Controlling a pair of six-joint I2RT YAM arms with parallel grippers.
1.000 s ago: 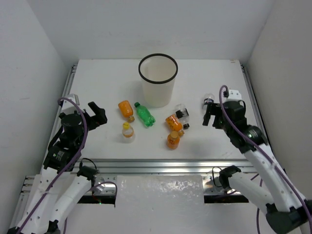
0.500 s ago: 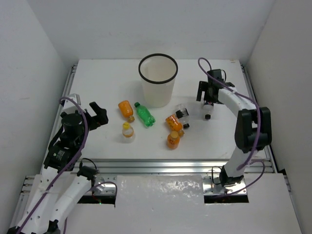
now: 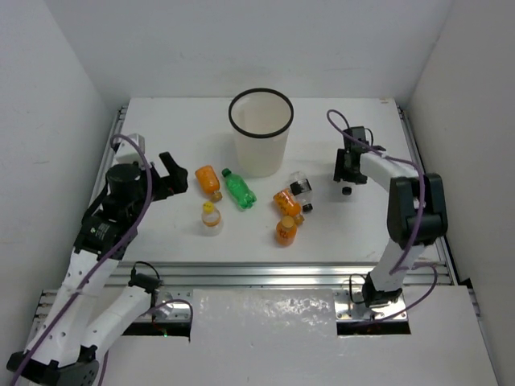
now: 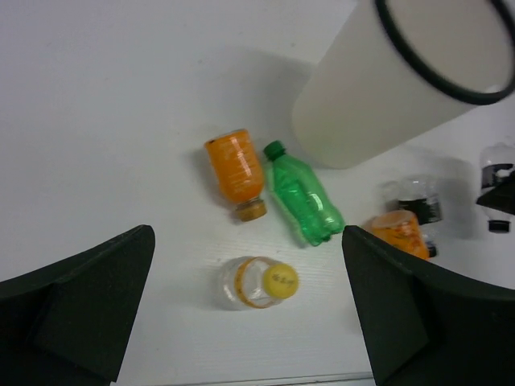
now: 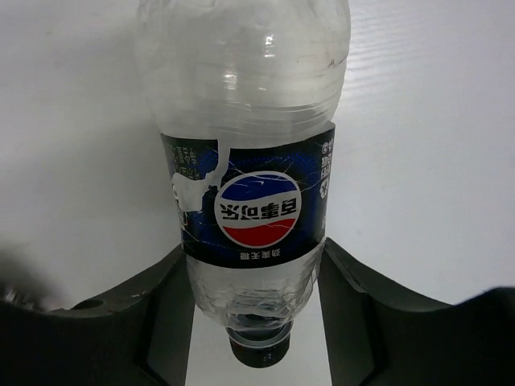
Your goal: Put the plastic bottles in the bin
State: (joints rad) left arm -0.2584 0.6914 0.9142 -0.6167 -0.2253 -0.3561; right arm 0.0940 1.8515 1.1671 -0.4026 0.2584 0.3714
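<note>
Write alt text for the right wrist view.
A clear plastic bottle with a dark blue label lies on the white table, cap away from the camera, between the right gripper's two dark fingers. They have closed on it.

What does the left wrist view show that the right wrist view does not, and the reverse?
Only the left wrist view: the tall white bin with a black rim, an orange plastic bottle, a green plastic bottle and a clear bottle with a yellow cap. Only the right wrist view: the round logo on the blue label of the clear plastic bottle between the right gripper fingers. Both: that bottle and the white table.
</note>
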